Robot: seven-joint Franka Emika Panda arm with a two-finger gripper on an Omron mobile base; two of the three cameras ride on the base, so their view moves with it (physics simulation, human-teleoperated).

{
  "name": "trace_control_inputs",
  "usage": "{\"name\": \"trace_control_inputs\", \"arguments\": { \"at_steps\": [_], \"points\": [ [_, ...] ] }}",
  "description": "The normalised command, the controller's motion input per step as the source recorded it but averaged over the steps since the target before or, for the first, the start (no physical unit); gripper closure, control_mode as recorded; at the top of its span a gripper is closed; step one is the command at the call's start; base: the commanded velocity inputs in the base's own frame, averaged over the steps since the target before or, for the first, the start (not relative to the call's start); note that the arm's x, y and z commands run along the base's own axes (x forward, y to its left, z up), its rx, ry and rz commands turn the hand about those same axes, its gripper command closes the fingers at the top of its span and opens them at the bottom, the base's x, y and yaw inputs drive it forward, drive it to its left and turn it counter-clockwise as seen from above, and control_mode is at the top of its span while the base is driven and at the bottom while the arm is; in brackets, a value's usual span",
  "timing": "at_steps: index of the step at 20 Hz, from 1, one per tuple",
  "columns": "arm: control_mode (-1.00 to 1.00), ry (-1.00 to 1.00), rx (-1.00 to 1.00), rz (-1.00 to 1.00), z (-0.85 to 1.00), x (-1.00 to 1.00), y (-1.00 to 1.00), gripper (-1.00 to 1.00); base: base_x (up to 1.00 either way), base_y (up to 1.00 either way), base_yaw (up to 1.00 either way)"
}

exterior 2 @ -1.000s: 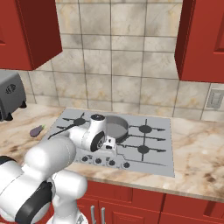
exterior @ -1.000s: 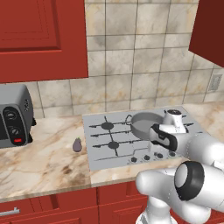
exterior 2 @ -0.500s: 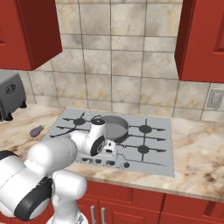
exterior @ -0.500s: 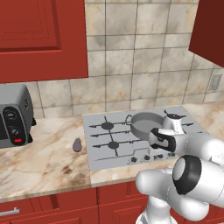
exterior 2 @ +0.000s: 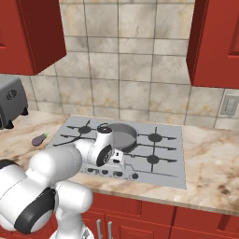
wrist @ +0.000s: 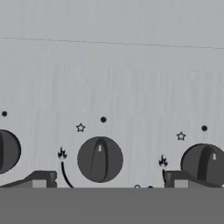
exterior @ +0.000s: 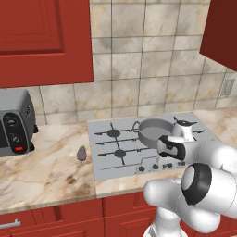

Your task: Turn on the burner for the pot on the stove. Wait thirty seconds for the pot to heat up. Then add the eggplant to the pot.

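Observation:
The grey pot [exterior: 151, 131] [exterior 2: 124, 135] sits on a rear burner of the light-grey stove [exterior: 104, 170] [exterior 2: 163, 173]. On the counter left of the stove lies the small purple eggplant [exterior: 82, 153] [exterior 2: 39, 138], far from the hand. My gripper [exterior: 163, 162] [exterior 2: 115, 164] [wrist: 109, 181] hangs open just above the knob row at the stove's front edge, in front of the pot. In the hand view its fingertips [wrist: 41, 179] stand either side of one dark round knob [wrist: 99, 159], apart from it. Nothing is held.
Two more knobs [wrist: 203, 164] [wrist: 6, 151] flank the middle one, each with a flame mark beside it. A grey toaster oven [exterior: 14, 122] [exterior 2: 9, 100] stands at the counter's far left. Red cabinets hang above, and a wall outlet [exterior 2: 228, 105] is at the right.
The hand has sunk a little toward the knob row in front of the pot. Its jaws stay wide. Pot and eggplant have not moved.

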Motion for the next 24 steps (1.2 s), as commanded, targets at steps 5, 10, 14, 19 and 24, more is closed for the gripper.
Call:
{"name": "trace_control_inputs", "arguments": {
  "at_steps": [5, 10, 14, 19, 24],
  "points": [
    [-1.00, 0.00, 0.00, 0.00, 0.00, 0.19, 0.00, -1.00, 0.00, 0.00, 0.00],
    [-1.00, 0.00, 0.00, 0.00, 0.00, 0.17, 0.00, -1.00, 0.00, 0.00, 0.00],
    [-1.00, -0.04, 0.00, 0.00, 0.00, -0.01, 0.00, -1.00, 0.00, 0.00, 0.00],
    [-1.00, -0.12, 0.00, 0.00, 0.00, -0.19, 0.00, -1.00, 0.00, 0.00, 0.00],
    [-1.00, 0.00, 0.00, 0.00, 0.00, 0.00, 0.00, -1.00, 0.00, 0.00, 0.00]
  ]
}}
